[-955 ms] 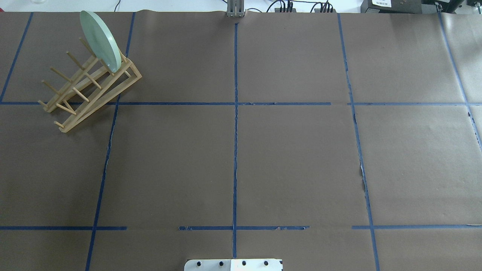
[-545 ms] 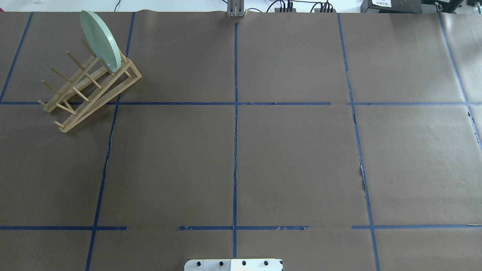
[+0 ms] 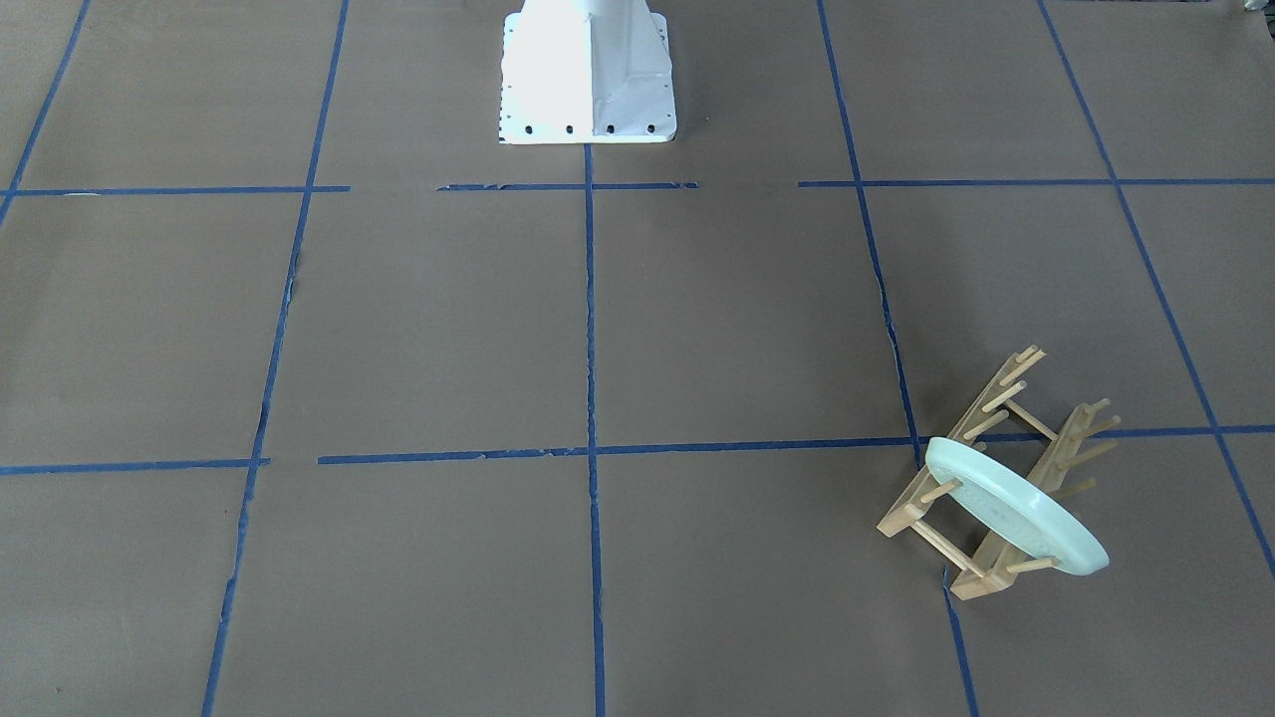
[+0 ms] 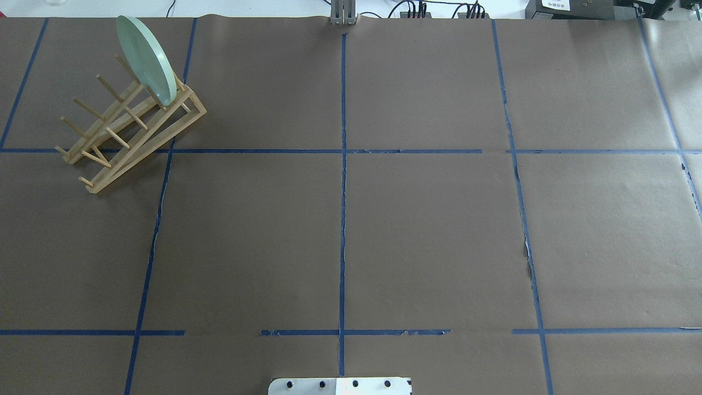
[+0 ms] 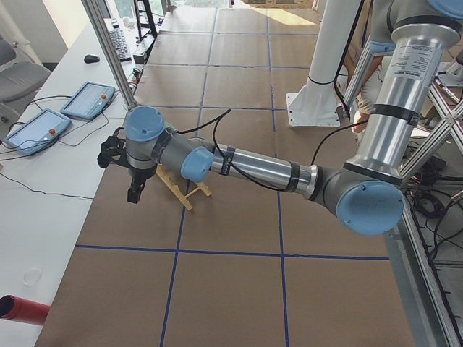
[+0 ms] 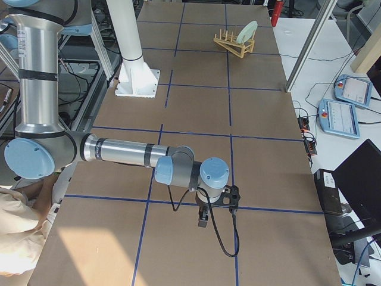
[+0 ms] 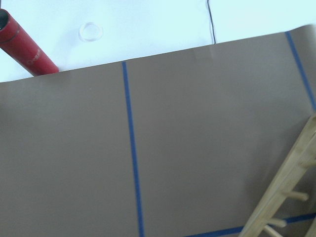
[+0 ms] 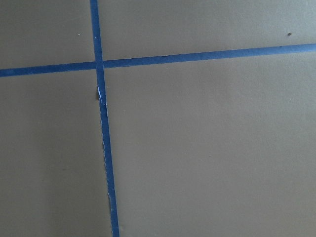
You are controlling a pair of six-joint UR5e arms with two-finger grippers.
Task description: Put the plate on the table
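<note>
The pale mint-green plate (image 4: pixel 143 57) stands on edge in the far end of a wooden peg rack (image 4: pixel 131 129) at the far left of the brown taped table (image 4: pixel 439 230). It also shows in the front view (image 3: pixel 1011 513) and, small, in the exterior right view (image 6: pixel 247 31). My left gripper (image 5: pixel 134 191) hangs above the table close by the rack; I cannot tell if it is open. My right gripper (image 6: pixel 203 219) hangs over a tape crossing far from the plate; I cannot tell its state. No gripper holds the plate.
The white robot base (image 4: pixel 340 385) sits at the near middle edge. A red tube (image 7: pixel 24 49) and a clear ring (image 7: pixel 91 31) lie on the white bench beyond the table's end. The left wrist view shows the rack's end (image 7: pixel 289 195).
</note>
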